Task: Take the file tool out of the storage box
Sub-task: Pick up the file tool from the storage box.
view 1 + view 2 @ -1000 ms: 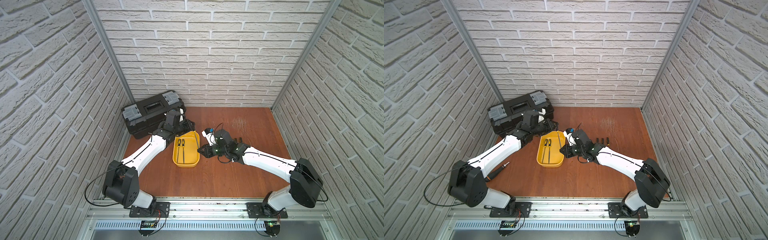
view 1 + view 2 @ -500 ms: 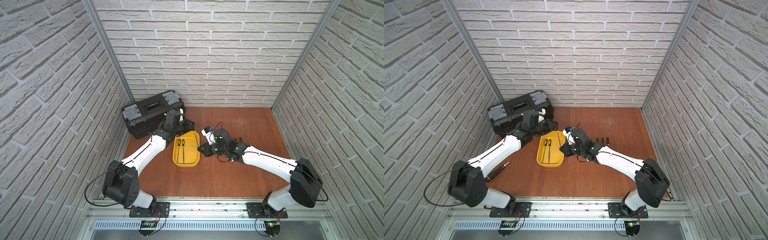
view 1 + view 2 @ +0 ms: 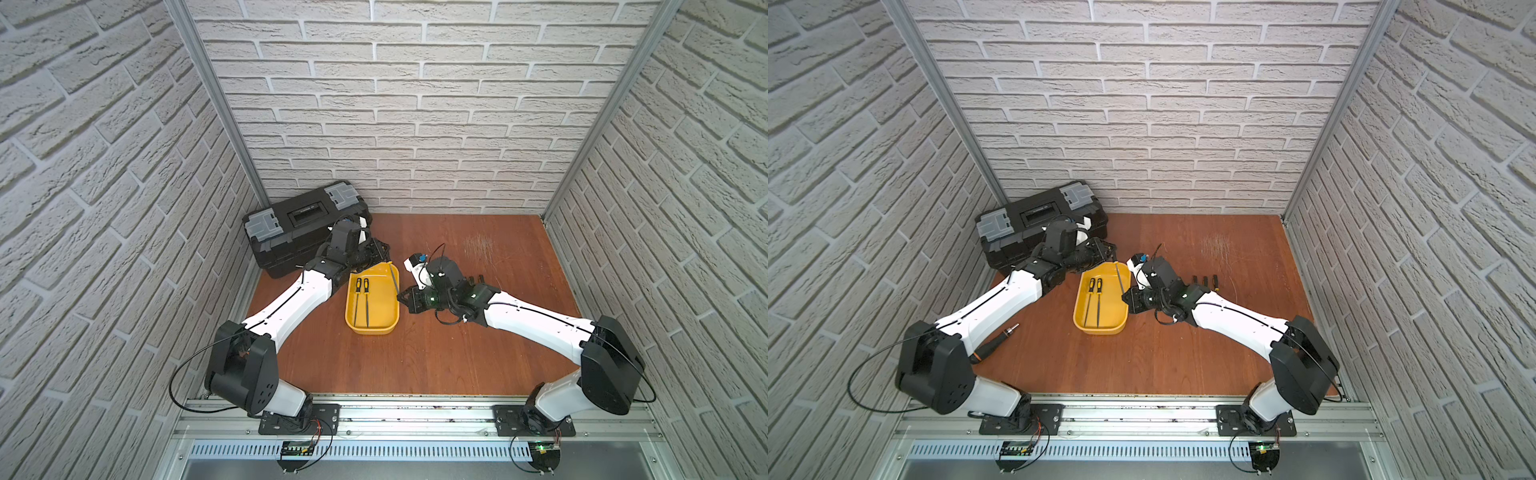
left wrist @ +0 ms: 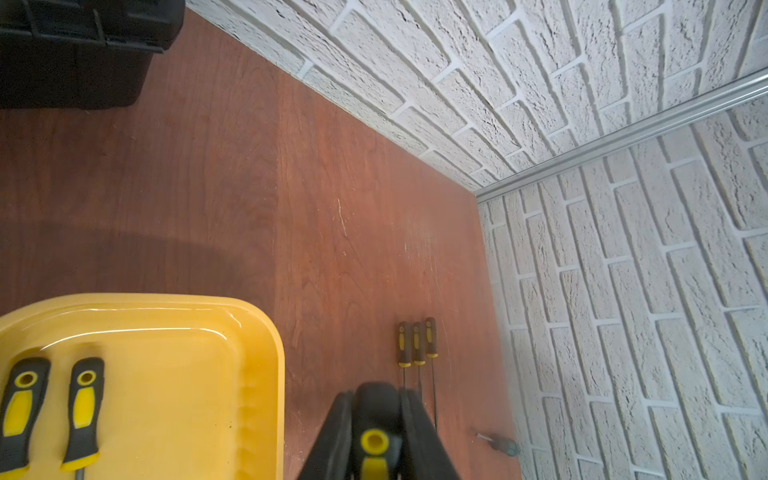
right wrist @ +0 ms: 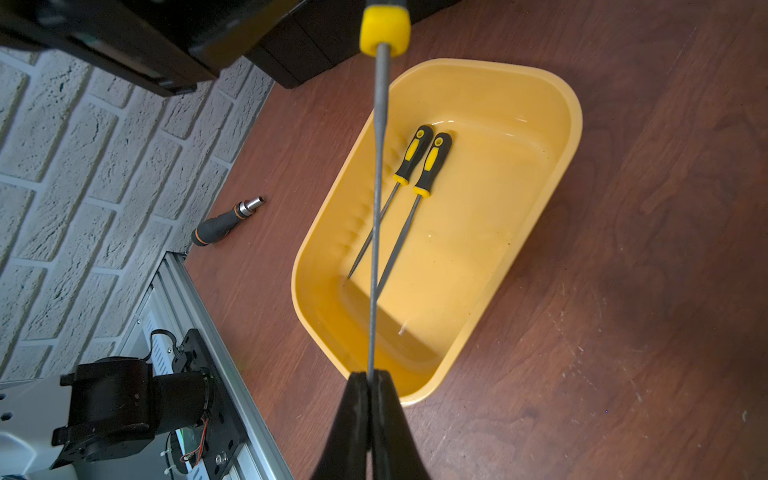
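1. The right claw point(image 5: 369, 384) has just closed. Its jaws stood slightly apart a moment ago and now pinch the thin tip end of the file point(image 5: 376, 187).
2. The left claw point(image 4: 376, 401) stays clamped on the same file's black-and-yellow handle, so both arms hold one tool.
3. The file is raised off the floor of the storage box point(image 3: 372, 330) and slants along the rim nearer the right arm. Two other files point(image 5: 432, 160) lie side by side inside.
4. This looks like a handover at its midpoint — the left claw likely has to let go before the right arm can carry the file to the table point(image 3: 457, 353), perhaps beside the three files point(image 4: 417, 345) already lying there.
5. The right claw's hold is on a slim, tapered tip, so the heavier handle end may swing down once freed.
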Controlling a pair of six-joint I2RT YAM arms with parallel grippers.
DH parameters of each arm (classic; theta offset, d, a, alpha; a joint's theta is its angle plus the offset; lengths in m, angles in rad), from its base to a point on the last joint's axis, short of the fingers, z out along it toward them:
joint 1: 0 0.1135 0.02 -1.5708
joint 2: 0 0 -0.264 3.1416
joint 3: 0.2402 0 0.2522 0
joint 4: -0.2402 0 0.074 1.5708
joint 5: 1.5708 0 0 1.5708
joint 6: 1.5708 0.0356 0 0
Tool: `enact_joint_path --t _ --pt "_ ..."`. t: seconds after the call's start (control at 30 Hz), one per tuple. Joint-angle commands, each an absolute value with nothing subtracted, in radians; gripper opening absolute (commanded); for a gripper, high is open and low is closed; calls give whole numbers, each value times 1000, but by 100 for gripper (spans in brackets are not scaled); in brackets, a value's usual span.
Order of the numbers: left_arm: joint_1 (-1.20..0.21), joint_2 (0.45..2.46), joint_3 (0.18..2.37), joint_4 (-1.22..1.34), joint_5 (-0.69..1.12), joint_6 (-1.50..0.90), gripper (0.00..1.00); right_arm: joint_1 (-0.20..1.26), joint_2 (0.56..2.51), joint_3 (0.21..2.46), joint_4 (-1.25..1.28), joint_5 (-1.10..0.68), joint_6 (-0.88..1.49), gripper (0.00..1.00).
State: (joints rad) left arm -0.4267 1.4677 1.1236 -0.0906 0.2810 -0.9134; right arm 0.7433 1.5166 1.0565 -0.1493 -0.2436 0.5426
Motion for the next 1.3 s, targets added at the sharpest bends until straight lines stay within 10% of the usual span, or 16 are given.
enact_joint_path --t 0.0,0.83,1.27 --pt "-431 1461 1122 -69 300 -905 26 752 1516 1094 -130 -249 514 3" --pt "-384 1471 1303 -494 219 -614 98 751 1426 1001 -451 221 645 3" --pt "-386 1465 1269 -582 184 -564 98 670 1442 935 -519 296 693 3"
